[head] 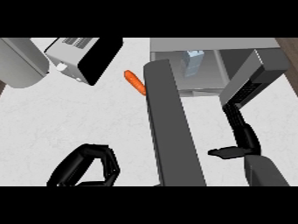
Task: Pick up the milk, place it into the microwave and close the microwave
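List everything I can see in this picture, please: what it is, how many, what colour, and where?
White marbled counter top: one, white, across the view.
Grey microwave with open door: one, grey, top centre-right; its dark door swings toward the viewer.
Pale blue-white milk carton: one, inside the microwave's cavity.
Orange carrot: one, on the counter left of the microwave.
White and black toaster-like appliance: one, top left.
Grey rounded object: one, far top left; cannot tell what it is.
Left hand: one, black, bottom left, fingers curled, holding nothing visible.
Right hand: one, black, right of the door, thumb out.
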{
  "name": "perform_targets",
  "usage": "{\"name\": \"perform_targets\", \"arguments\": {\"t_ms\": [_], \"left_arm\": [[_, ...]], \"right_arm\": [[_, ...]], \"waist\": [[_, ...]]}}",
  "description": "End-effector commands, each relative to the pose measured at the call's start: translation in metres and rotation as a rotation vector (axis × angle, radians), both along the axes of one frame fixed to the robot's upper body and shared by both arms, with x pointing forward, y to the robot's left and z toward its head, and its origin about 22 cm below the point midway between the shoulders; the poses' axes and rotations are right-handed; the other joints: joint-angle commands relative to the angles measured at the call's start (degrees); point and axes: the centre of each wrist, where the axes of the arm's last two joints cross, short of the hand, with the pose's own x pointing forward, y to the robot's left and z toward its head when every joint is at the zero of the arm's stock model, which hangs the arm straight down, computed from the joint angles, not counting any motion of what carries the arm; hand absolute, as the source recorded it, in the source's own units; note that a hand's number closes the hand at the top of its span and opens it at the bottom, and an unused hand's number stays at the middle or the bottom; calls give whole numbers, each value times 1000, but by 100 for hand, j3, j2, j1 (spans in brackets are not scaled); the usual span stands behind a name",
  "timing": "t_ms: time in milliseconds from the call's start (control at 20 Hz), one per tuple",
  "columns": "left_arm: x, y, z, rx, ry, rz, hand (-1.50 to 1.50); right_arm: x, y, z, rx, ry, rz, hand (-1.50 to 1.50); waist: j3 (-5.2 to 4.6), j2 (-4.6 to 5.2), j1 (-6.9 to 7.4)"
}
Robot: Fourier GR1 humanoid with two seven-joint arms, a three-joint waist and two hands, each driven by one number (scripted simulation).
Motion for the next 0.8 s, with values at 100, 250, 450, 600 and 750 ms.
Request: {"name": "perform_targets", "arguments": {"t_ms": [100,250,450,600,750], "left_arm": [[21,-18,-7,105,-24,-77,150],[28,-41,-15,108,-33,-106,150],[25,-65,-19,109,-58,-135,150],[39,-86,-33,146,-83,-139,150],[24,-102,-51,112,-61,-171,150]], "right_arm": [[-49,-49,-2,30,-47,-30,-150],[-87,-74,-3,49,-57,-51,-150],[-110,-110,25,40,-101,-55,-150],[-114,-109,37,66,-108,-6,-150],[-127,-114,52,70,-165,-13,-150]], "waist": [[-8,-3,-35],[-9,9,-87],[-4,25,5],[-8,54,-58],[-3,63,2]]}}
